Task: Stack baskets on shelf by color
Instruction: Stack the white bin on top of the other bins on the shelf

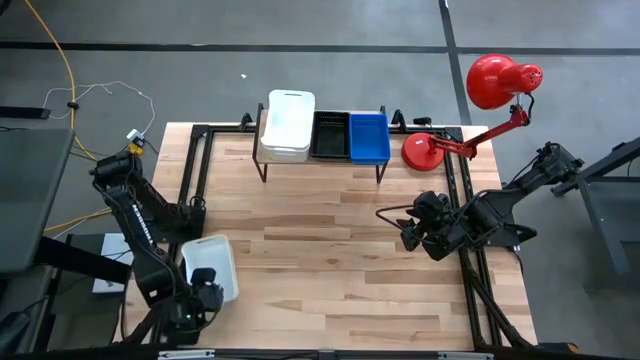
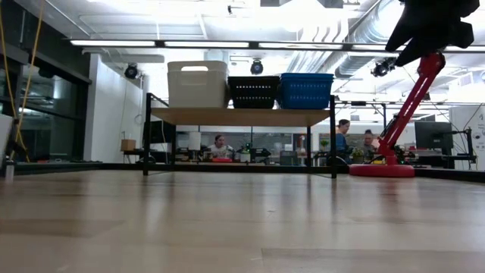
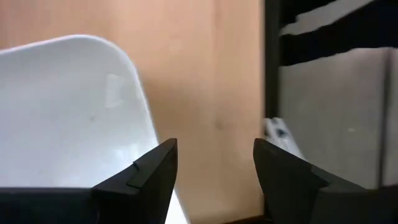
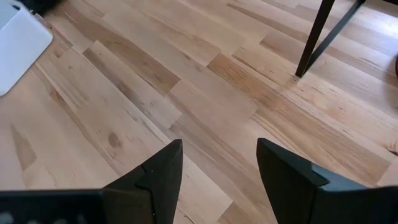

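You've got three stacks on the wooden-top shelf (image 1: 320, 164): white plastic baskets (image 1: 287, 126), black (image 1: 330, 135), blue (image 1: 368, 137); one white basket (image 1: 212, 266) on desk under left gripper (image 1: 203, 297), jaws spread; right gripper (image 1: 411, 231) jaws spread, red lamp (image 1: 470, 110) nearby

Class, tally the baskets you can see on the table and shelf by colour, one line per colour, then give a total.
White baskets: 2, one stack on the shelf counted as one, and one on the table by the left arm
Black baskets: 1
Blue baskets: 1
Total: 4 visible; any nested inside cannot be told apart.
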Action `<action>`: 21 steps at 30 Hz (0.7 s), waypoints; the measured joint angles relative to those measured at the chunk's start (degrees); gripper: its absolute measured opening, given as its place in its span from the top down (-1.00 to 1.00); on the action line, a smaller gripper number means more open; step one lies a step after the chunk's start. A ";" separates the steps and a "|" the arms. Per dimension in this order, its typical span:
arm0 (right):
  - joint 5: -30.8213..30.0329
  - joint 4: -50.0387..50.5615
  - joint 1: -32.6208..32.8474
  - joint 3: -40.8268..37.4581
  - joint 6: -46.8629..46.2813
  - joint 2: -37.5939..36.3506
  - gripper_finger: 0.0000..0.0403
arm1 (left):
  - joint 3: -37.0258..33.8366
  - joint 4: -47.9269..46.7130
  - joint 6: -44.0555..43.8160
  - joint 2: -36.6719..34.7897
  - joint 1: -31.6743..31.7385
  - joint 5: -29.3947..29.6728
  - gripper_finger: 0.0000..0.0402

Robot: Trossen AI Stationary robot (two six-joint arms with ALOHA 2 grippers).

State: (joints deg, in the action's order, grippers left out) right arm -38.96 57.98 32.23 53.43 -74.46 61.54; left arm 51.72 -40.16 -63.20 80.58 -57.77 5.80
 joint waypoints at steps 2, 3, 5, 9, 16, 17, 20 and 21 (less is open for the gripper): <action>0.00 0.01 0.00 0.00 -0.02 0.00 0.05 | 0.85 -2.16 1.45 0.02 1.51 -0.12 -0.01; 0.00 0.00 0.00 0.00 -0.02 0.00 0.05 | 1.39 -3.23 1.97 -0.03 2.13 -0.14 -0.01; -0.02 0.00 0.00 0.00 -0.02 0.00 0.05 | 3.07 -4.78 2.30 -0.63 3.20 -0.12 -0.01; -0.02 0.00 0.00 0.00 -0.02 0.00 0.05 | 6.35 -8.23 1.44 -1.83 4.32 2.54 -0.01; -0.04 0.02 0.00 0.00 0.98 0.00 0.05 | 6.23 -10.42 -5.61 -0.65 4.32 4.10 -0.01; -0.04 0.01 -0.01 0.00 0.98 0.00 0.05 | 5.83 -10.66 -6.45 0.04 4.32 3.03 -0.01; -0.05 0.02 0.00 0.00 1.00 0.00 0.05 | 5.02 -10.75 -8.51 2.32 4.30 1.47 -0.01; -0.07 0.01 0.00 0.00 1.04 0.00 0.05 | 4.98 -10.90 -9.23 3.24 4.30 1.46 -0.01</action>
State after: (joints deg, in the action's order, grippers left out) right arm -39.03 57.99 32.23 53.43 -73.42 61.54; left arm 56.71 -51.07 -72.43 83.82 -53.47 7.27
